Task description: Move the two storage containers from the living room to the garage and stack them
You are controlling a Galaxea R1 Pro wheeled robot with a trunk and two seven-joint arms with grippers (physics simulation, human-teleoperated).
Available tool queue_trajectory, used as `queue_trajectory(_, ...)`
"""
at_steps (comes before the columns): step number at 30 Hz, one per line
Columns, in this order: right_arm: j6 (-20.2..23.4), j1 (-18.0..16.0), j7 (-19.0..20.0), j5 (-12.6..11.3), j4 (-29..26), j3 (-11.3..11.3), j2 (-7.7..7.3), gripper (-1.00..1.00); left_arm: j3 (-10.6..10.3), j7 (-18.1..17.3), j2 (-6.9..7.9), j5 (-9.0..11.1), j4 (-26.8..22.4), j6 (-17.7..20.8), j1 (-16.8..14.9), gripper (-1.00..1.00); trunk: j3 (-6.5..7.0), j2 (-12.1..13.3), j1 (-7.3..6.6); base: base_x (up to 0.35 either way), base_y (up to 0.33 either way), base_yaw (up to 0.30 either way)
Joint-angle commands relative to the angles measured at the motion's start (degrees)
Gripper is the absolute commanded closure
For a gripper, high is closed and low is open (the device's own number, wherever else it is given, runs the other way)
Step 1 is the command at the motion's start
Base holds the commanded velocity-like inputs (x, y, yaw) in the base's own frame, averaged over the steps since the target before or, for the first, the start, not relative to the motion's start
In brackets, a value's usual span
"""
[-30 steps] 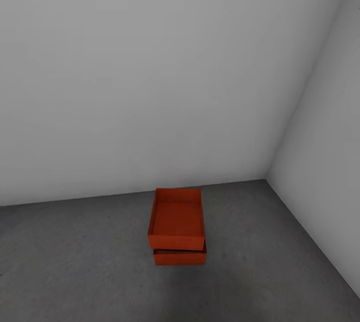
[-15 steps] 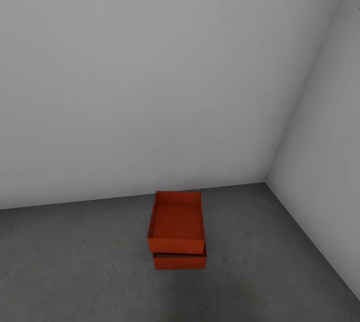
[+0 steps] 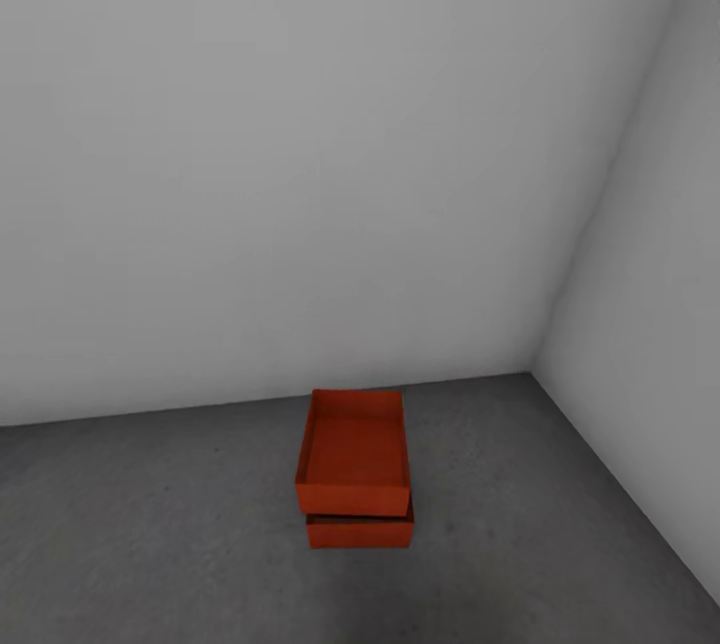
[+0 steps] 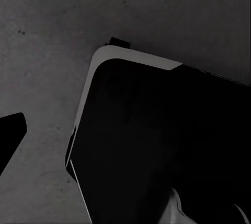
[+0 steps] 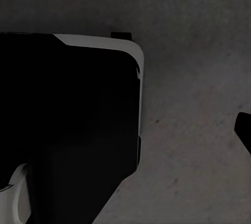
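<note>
In the head view the two storage containers stand stacked on the dark grey concrete floor [image 3: 150, 534] of the garage, close to the corner of two pale grey walls. The upper container [image 3: 353, 449] is an open orange-red bin sitting on the lower container [image 3: 360, 531], of which the front wall shows beneath it. The upper one sits slightly off to the left and rear of the lower. No gripper touches them. In the left wrist view one dark fingertip [image 4: 10, 135] pokes in over the floor. Another dark fingertip [image 5: 243, 129] shows in the right wrist view.
The back wall [image 3: 300, 174] meets the right wall [image 3: 650, 324] just behind and right of the stack. In both wrist views the robot's own dark base with a pale rim [image 4: 157, 145] [image 5: 68, 119] stands on the concrete.
The whole head picture has shifted, so the stack and the floor line sit a little lower in it: the camera moved. The containers have not shifted against each other or the floor.
</note>
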Motion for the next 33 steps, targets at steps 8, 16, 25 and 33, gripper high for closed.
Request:
queue_trajectory(8,-0.36,-0.08,-0.02,-0.53,0.17,0.57,0.11,-1.00,-0.53,-0.29,-0.01,0.39,-0.64,-1.21,-0.03,-1.00,0.61,-0.11,0.03,0.000,0.000,0.000)
queue_trajectory(16,-0.39,-0.08,-0.03,-0.50,0.17,0.58,0.09,-1.00,-0.59,-0.29,-0.01,0.33,-0.56,-1.29,-0.03,-1.00,1.34,-0.11,0.03,0.000,0.000,0.000)
queue_trajectory(25,-0.39,-0.08,-0.02,-0.50,0.17,0.58,0.10,-1.00,-0.56,-0.29,-0.01,0.25,-0.63,-1.30,-0.03,-1.00,2.16,-0.11,0.03,0.000,0.000,0.000)
queue_trajectory(33,-0.39,-0.08,-0.02,-0.50,0.17,0.58,0.10,-1.00,-0.55,-0.29,-0.01,0.25,-0.63,-1.30,-0.03,-1.00,2.88,-0.11,0.03,0.000,0.000,0.000)
